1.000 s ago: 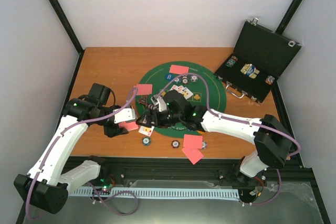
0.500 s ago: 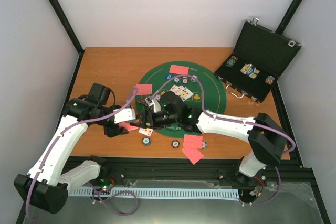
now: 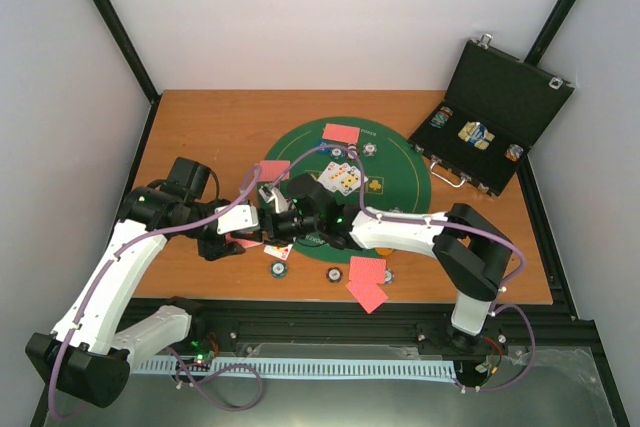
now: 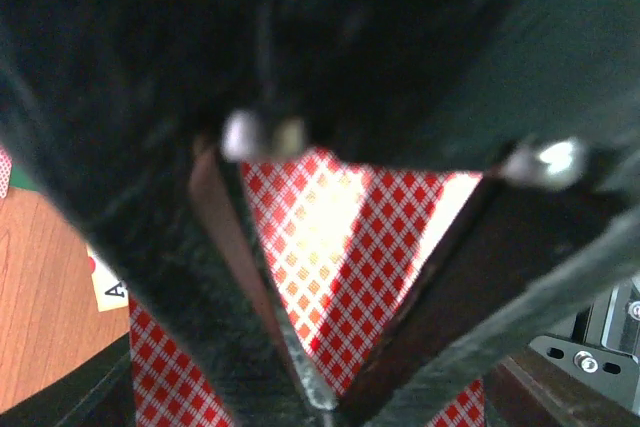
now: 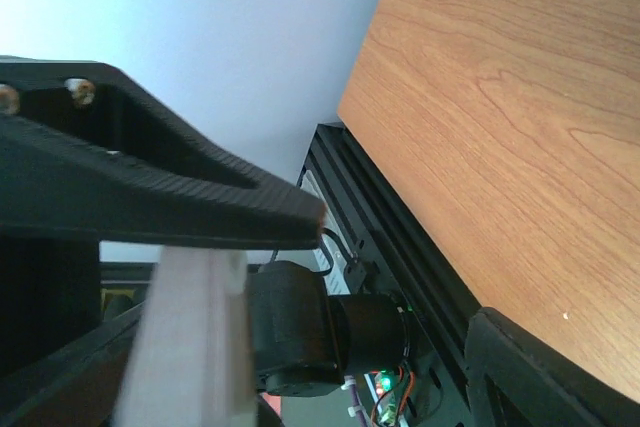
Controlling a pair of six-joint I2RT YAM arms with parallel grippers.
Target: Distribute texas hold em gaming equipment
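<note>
Here, red-diamond-backed card (image 4: 335,237) tight in the left tool (image 4: 325,397), right tool (image 3: 266,230) wide open

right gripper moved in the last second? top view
Yes. The right gripper has shifted left across the green felt mat, reaching its left edge, closer to the left gripper holding the red-backed cards.
</note>
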